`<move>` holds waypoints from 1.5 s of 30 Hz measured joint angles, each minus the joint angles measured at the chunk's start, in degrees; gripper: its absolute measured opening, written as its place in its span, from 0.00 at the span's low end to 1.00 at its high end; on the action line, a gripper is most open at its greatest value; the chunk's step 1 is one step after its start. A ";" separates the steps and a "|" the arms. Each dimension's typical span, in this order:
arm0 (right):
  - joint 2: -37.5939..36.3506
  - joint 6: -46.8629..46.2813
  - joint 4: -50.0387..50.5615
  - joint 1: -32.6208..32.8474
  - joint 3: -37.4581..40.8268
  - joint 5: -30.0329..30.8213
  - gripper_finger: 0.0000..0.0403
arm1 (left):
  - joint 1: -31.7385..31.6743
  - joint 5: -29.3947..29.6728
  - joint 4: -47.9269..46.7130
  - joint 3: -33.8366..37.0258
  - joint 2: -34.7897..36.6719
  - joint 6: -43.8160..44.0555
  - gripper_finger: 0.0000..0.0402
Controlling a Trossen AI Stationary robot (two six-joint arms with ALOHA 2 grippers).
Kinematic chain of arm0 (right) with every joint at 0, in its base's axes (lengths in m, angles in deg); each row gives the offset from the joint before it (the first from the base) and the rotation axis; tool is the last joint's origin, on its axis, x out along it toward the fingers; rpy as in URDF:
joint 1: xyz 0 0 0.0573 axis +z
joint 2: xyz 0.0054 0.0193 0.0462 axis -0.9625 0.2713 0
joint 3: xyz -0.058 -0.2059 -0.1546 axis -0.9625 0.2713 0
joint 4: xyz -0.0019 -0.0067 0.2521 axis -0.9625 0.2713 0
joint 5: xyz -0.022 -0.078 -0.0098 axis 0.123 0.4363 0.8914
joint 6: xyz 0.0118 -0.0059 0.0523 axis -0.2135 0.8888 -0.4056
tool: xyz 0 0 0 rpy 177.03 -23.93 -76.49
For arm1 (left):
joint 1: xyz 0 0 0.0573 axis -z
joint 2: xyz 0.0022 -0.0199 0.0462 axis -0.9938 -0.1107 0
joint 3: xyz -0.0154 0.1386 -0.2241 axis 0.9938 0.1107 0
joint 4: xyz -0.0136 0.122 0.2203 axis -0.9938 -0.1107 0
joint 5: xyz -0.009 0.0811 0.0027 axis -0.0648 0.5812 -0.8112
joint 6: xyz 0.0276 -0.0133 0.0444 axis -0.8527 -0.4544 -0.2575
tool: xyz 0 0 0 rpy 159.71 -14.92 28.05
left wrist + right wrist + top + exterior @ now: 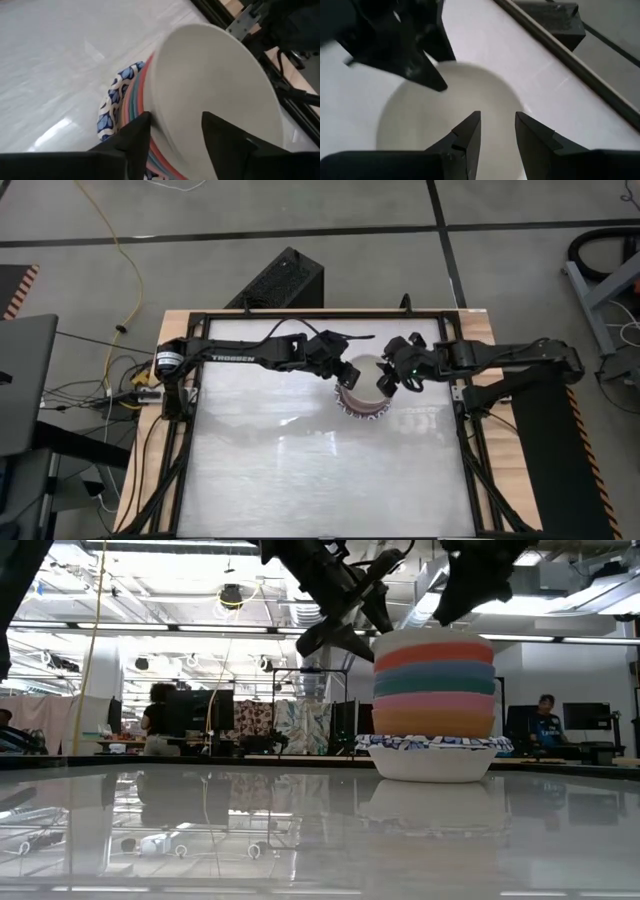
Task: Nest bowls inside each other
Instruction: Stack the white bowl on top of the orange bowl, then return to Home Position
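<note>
Cream bowl [220, 95] set atop nested stack [433, 690]; last step.
Left gripper [172, 131] fingers released astride its rim, right gripper [497, 131] fingers parted above; next, lift clear.

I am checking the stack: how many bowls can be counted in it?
7, one stack: cream bowl topmost, then red, blue, dark green, pink, orange above the blue-patterned bowl; more may hide within.

stack of bowls [433, 705], top to bottom: cream [430, 638] | red [433, 656] | blue [434, 671] | dark green [434, 686] | pink [434, 700] | orange [433, 722] | white with blue-patterned rim [433, 752] | both grippers dark/black | table [300, 480] glossy pale grey-white, black frame, wood edge
</note>
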 joint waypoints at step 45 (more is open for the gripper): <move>-0.19 -3.47 -5.65 0.02 7.91 -0.29 0.35 | -1.16 1.99 -13.63 -11.26 0.35 -12.47 0.49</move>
